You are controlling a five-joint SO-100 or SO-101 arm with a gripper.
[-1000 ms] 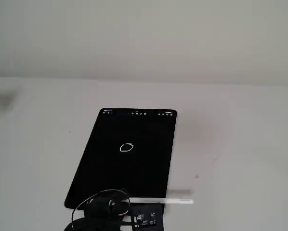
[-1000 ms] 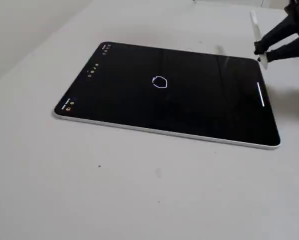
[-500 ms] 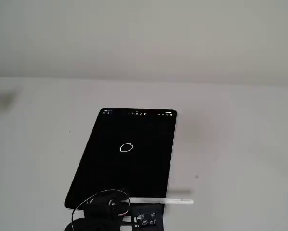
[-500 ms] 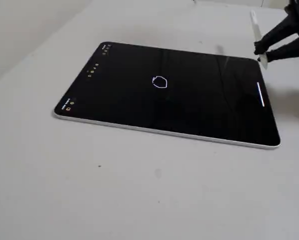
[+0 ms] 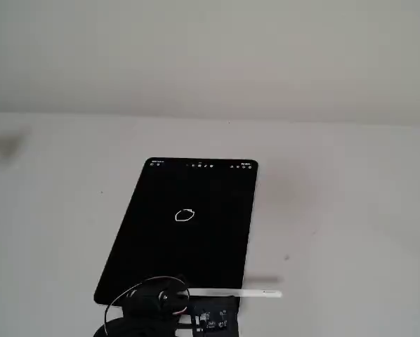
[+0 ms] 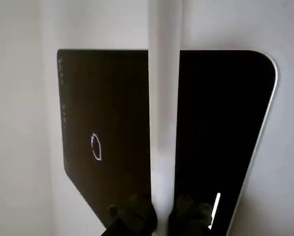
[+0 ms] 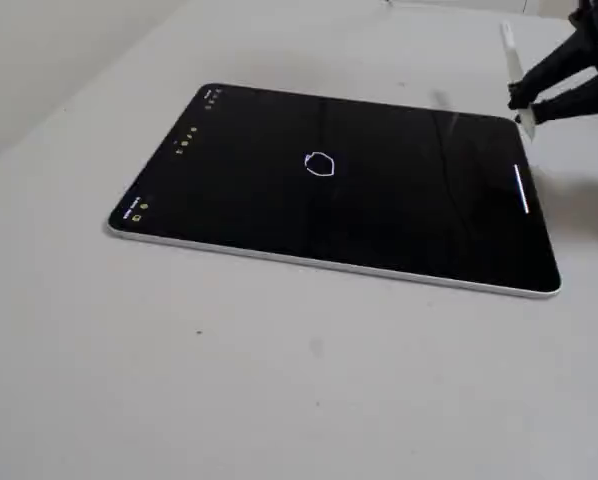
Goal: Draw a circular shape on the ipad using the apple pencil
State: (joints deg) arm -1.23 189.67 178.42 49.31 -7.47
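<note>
Apple pencil (image 6: pixel 163 98): slim, rigid, light, probably slippery; we see the fingers (image 6: pixel 137 211) pinching its lower end, above the ipad (image 7: pixel 399 220) near its short edge.

Honestly nothing's changed over the last second from where I'm sitting. My black two-finger gripper (image 7: pixel 520 105) hasn't budged, the slim white apple pencil (image 5: pixel 236 293) clamped in it sits at the same angle, and the thin white circular shape (image 7: pixel 320 165) ahead of it got no new strokes.
</note>
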